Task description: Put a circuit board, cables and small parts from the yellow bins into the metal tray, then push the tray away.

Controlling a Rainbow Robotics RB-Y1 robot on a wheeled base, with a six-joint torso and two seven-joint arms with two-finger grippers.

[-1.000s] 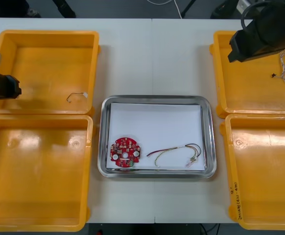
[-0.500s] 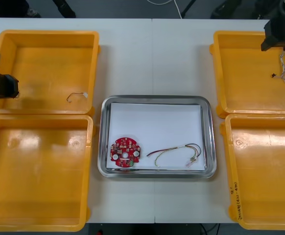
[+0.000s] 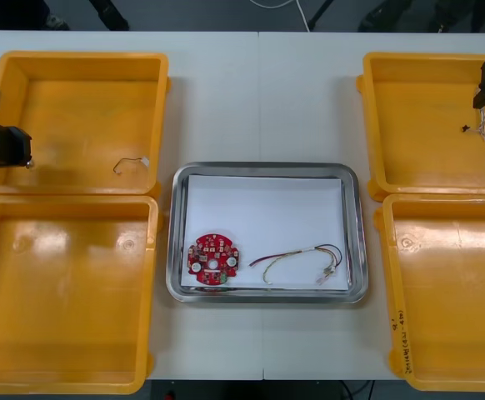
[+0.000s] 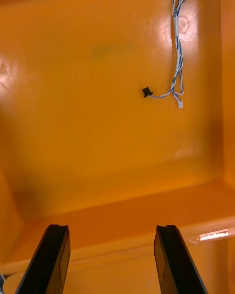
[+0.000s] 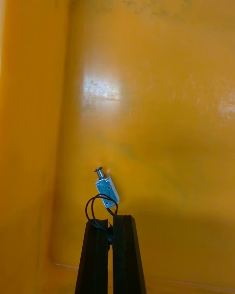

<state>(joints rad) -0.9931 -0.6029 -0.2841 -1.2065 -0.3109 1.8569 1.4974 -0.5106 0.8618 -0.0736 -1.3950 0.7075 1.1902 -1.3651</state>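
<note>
Left of the shiny metal tray (image 3: 352, 179), the left gripper (image 5: 110, 220) pinched a small silver metal part (image 5: 107, 190) by its black lead. In the tray lay a round red circuit board (image 3: 213, 259). Right of the tray, the right gripper (image 4: 111, 228) gaped wide over a twisted blue and white cable (image 4: 177, 54).

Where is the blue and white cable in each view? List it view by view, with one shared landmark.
Front view: blue and white cable in the right far yellow bin, by its outer wall.
Right wrist view: beyond the open right claw, on that bin's floor.
Left wrist view: not in it; left claw grips a small metal part.
Shared landmark: the cable's black end plug.
</note>
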